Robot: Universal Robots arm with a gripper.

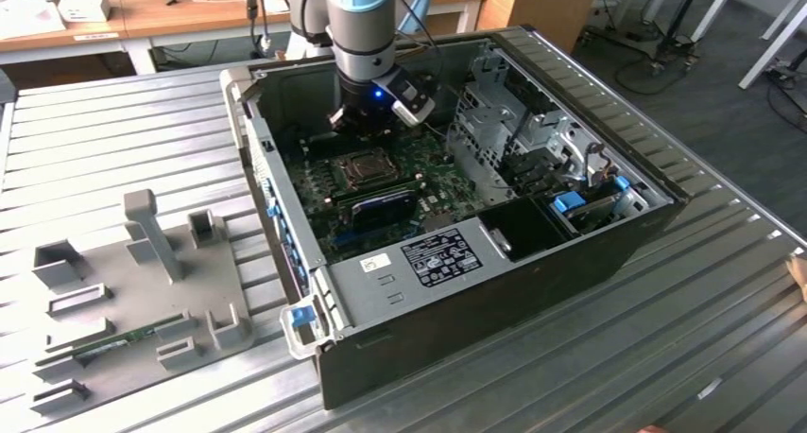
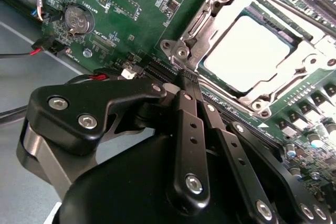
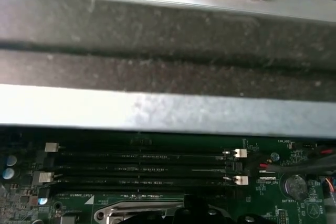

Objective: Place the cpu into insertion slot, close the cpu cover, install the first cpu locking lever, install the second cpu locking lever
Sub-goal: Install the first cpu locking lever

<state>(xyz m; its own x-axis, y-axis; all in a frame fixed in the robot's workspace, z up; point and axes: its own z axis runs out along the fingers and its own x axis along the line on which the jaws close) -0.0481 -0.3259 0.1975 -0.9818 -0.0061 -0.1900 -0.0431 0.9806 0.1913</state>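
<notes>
Green board, cpu under cpu cover.

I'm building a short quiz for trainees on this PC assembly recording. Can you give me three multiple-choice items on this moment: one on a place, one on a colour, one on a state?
1. Where does the cpu lie?
A. on the grey fixture plate outside the case
B. in the insertion slot on the green board
C. between the gripper's fingers

2. What colour is the cpu's top?
A. pale silver
B. blue
C. black

3. How is the cpu cover?
A. folded up, away from the chip
B. lying outside the case
C. down around the chip, which shows through its cut-out

Key: 1 B, the second wrist view shows the chip seated in the socket. 2 A, its top shows pale and metallic. 3 C, the silver frame lies flat around the chip, while the gripper sits beside the socket's corner.
</notes>
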